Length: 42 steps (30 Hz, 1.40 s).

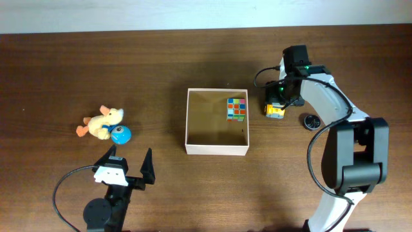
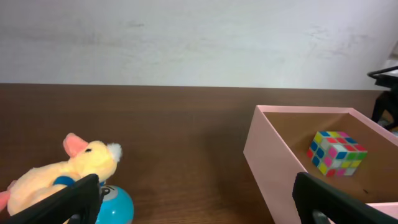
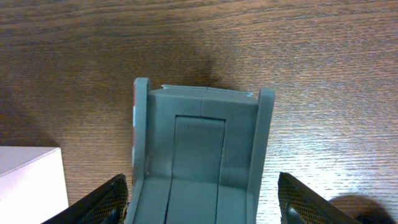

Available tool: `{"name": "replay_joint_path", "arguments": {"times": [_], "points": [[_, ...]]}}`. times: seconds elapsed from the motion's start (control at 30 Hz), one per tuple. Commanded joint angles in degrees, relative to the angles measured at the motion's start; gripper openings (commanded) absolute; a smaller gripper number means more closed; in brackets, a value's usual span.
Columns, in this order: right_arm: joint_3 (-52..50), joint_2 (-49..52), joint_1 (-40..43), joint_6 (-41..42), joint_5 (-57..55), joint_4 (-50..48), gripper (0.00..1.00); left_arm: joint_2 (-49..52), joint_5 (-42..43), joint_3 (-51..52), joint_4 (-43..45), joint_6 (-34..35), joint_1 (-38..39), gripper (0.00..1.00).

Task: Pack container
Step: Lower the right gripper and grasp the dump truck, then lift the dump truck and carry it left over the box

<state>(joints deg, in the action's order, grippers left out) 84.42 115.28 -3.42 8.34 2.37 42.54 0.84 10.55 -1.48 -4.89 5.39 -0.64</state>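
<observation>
Overhead gives us the shallow square white-walled cardboard container (image 1: 217, 149) in the middle of the dark wooden table (image 1: 64, 64). A multicoloured puzzle cube (image 1: 237, 109) lies in its far right corner. The right gripper (image 1: 277, 103) is down just outside the container's right wall, over a small yellow-and-grey plastic toy (image 1: 275, 111). A little black round object (image 1: 313, 121) lies near it on the table, further right.

From the right wrist we see the toy's grey body (image 3: 199, 155) between the two spread fingers (image 3: 109, 199). The jaws are released, one on each side of the toy and not pressed against it. The container's white corner (image 3: 31, 180) shows at the lower left.

The left gripper (image 1: 131, 154) hangs parted and empty at the near left. A soft yellow plush duck (image 1: 100, 122) and a glossy blue ball (image 1: 120, 134) lie touching each other just ahead of it, well apart from the container.

We judge the step in hand to be picking up the toy: one item is packed and at least three remain out. Next, the right fingers need to close squarely on the toy's side walls. The toy must then rise clear of the thin container wall and travel left to the bare cardboard floor beside the cube. A low carry could catch and shove the light box.
</observation>
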Motion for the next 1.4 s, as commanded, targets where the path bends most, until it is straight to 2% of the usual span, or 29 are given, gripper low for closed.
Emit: {"name": "replay_joint_path", "arguments": {"times": [0.0, 0.3, 0.4, 0.5, 0.8, 1.03, 1.37], "points": [[-0.6, 2.5, 0.0, -0.3, -1.9, -0.3, 0.71, -0.5, 0.6, 0.3, 0.1, -1.1, 0.3, 0.99], [-0.6, 4.3, 0.0, 0.1, -2.0, -0.8, 0.7, -0.5, 0.6, 0.3, 0.1, -1.1, 0.3, 0.99], [-0.6, 4.3, 0.0, 0.1, -2.0, -1.0, 0.6, -0.5, 0.6, 0.3, 0.1, -1.1, 0.3, 0.99], [-0.6, 4.3, 0.0, 0.1, -1.9, -1.0, 0.56, -0.5, 0.6, 0.3, 0.1, -1.1, 0.3, 0.99], [0.1, 4.2, 0.0, 0.0, -1.9, -0.3, 0.55, -0.5, 0.6, 0.3, 0.1, -1.1, 0.3, 0.99], [5.9, 3.0, 0.0, 0.0, -1.9, 5.3, 0.55, -0.5, 0.6, 0.3, 0.1, -1.1, 0.3, 0.99], [20.7, 2.8, -0.5, -1.4, -1.5, 20.5, 0.55, -0.5, 0.6, 0.3, 0.1, -1.1, 0.3, 0.99]]}}
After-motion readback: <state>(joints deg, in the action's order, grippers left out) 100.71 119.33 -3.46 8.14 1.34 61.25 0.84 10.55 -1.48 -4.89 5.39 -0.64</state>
